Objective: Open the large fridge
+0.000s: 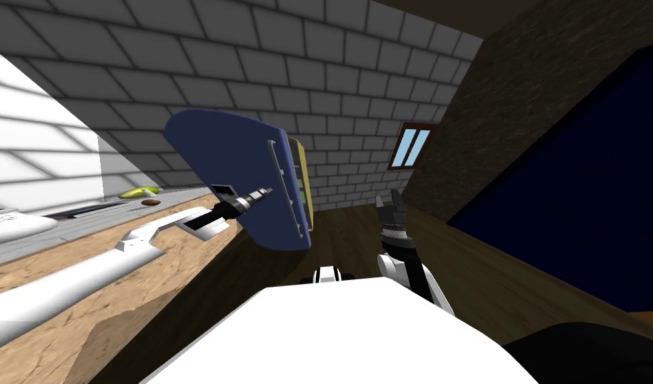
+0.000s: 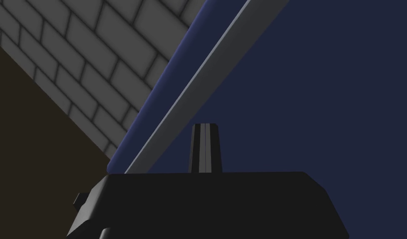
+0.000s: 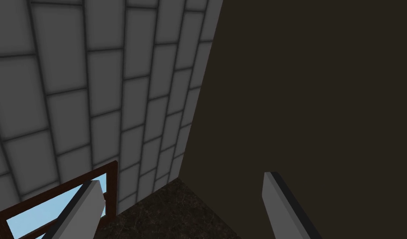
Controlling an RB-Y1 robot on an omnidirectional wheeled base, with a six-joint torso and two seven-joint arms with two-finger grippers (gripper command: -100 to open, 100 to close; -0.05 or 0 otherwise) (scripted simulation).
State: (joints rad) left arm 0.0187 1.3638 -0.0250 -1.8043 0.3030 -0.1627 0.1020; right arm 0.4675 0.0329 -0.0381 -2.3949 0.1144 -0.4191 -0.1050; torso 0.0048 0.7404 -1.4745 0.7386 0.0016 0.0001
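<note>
The large fridge stands past the far end of the wooden worktop, against the grey tiled wall, and its blue front is turned toward me. The left pincer is closed, its two fingers pressed together with nothing between them. It sits just beside the long grey handle, with the tips near the blue front. I judge this placing serves to hook the handle and pull. The right pincer hangs wide open and idle, well apart from the fridge.
</note>
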